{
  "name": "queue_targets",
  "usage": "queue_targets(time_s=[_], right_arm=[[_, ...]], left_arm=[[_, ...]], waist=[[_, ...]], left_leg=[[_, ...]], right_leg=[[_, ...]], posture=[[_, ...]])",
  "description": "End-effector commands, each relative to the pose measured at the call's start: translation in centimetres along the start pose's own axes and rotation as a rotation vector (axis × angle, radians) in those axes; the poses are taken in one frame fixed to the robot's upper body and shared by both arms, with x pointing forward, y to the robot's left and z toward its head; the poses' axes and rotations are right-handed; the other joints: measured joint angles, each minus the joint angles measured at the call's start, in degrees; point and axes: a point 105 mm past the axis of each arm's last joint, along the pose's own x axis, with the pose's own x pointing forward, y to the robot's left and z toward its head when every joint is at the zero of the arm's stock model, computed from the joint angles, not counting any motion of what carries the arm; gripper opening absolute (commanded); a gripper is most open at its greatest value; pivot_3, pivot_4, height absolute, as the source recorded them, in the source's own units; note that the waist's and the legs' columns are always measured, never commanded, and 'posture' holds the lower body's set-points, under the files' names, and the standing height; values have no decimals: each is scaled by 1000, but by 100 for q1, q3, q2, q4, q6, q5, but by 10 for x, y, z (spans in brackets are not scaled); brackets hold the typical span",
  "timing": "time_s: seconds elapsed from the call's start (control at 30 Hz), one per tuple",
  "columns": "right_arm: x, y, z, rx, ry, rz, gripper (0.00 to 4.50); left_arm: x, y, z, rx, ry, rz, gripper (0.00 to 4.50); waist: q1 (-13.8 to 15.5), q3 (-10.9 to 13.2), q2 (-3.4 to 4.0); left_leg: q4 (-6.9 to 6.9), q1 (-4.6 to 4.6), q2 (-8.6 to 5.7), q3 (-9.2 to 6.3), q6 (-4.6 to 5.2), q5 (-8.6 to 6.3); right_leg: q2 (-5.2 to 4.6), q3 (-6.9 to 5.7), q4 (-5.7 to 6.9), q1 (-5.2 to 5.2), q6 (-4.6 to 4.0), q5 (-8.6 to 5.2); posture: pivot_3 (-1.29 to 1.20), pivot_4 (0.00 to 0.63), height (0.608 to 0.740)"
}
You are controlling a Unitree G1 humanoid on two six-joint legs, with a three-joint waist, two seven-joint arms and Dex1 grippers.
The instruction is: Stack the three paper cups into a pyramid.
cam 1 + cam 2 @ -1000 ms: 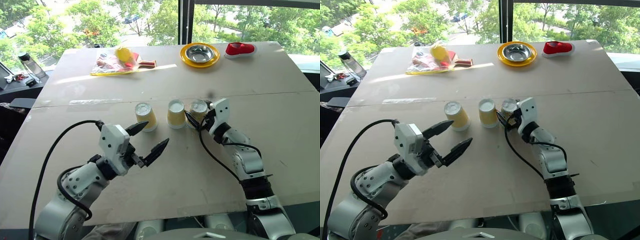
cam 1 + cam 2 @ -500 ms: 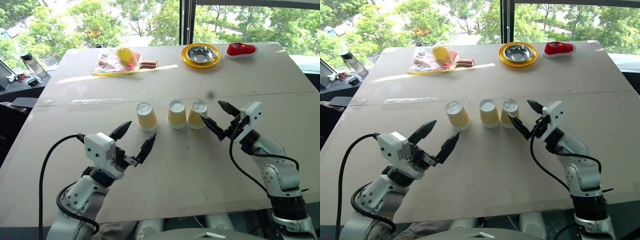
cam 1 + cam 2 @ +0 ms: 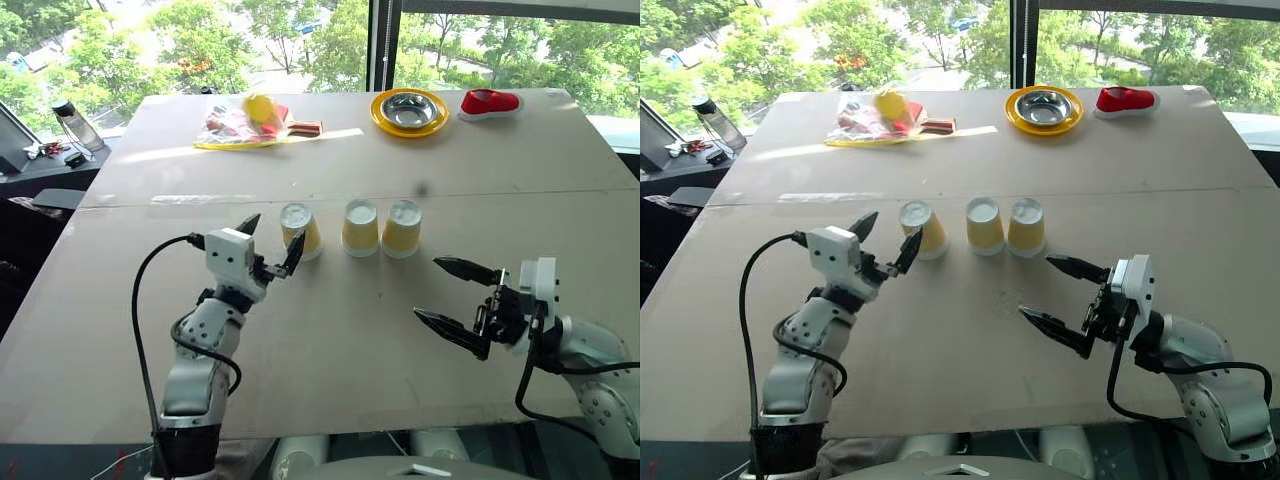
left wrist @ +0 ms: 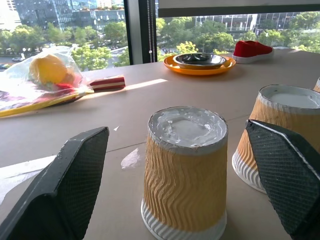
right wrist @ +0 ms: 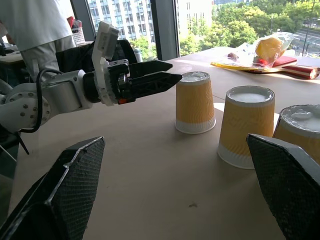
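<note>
Two hands: our left hand is spread just short of the leftmost cup; our right hand is spread, empty, nearer us.
Cups: three paper cups stand inverted in a row mid-counter.
Handling: probably light, crushable; we pinch the ribbed sides gently.

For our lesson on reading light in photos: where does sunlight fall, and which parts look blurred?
Left eye view: a bright sun strip crosses the table beside the bagged items. Left wrist view: the nearest cup is crisp; the steel bowl looks softer.
</note>
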Motion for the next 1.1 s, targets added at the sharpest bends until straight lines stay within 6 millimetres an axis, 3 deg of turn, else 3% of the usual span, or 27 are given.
queue_targets(time_s=[0.03, 0.23, 0.57, 0.6, 0.63, 0.73, 0.77, 0.97, 1.1], right_arm=[[-1, 1, 15, -102, -46, -11, 4474], [-1, 0, 18, -119, -57, -36, 4474], [3, -2, 19, -131, -68, -48, 4474], [3, -2, 19, -132, -69, -48, 4500], [3, -2, 19, -133, -69, -49, 4500], [4, -3, 19, -134, -72, -49, 4500], [4, -3, 19, -133, -73, -49, 4500], [4, -3, 19, -125, -69, -57, 4500], [3, -5, 21, -126, -82, -74, 4500]], left_arm=[[9, -2, 1, 26, -24, -31, 4500], [18, -10, -3, 4, -28, -77, 4500], [24, -6, -6, 33, -28, -63, 4500], [24, -6, -6, 33, -28, -65, 4005], [24, -6, -7, 33, -27, -65, 3817], [25, -7, -7, 35, -25, -66, 2349], [25, -7, -8, 40, -24, -70, 2109], [26, -9, -2, 27, -45, -81, 2108], [32, -7, 16, 38, -103, -86, 2108]], waist=[[-11, 0, 0], [-2, 0, 0], [1, 0, 0], [1, 0, 0], [1, 0, 0], [2, 0, 0], [1, 0, 0], [0, 0, 0], [3, 1, -1]], left_leg=[[0, 0, 0, 0, 0, 0], [0, 0, 0, -3, -1, 0], [1, 0, 0, -3, -1, 0], [1, 0, 0, -3, -1, 0], [1, 0, 0, -2, -1, 0], [1, 0, 0, -3, -1, 0], [1, 0, 0, -3, -1, 0], [1, 0, 0, -3, -1, 1], [1, 0, 0, -3, -1, 1]], right_leg=[[0, 1, 0, 0, 1, 0], [0, -2, 1, 0, 1, 1], [-1, -2, 1, 0, 2, 1], [-1, -2, 1, 0, 2, 1], [-1, -1, 1, 0, 2, 1], [-1, -2, 1, 0, 2, 1], [-1, -2, 1, 0, 2, 1], [-1, -2, 1, 1, 3, 2], [-1, -2, 1, 1, 3, 1]], posture=[[0, 150, 740], [0, 150, 740], [0, 150, 740], [0, 150, 740], [0, 150, 740], [0, 150, 740], [0, 150, 740], [0, 150, 740], [0, 150, 740]])
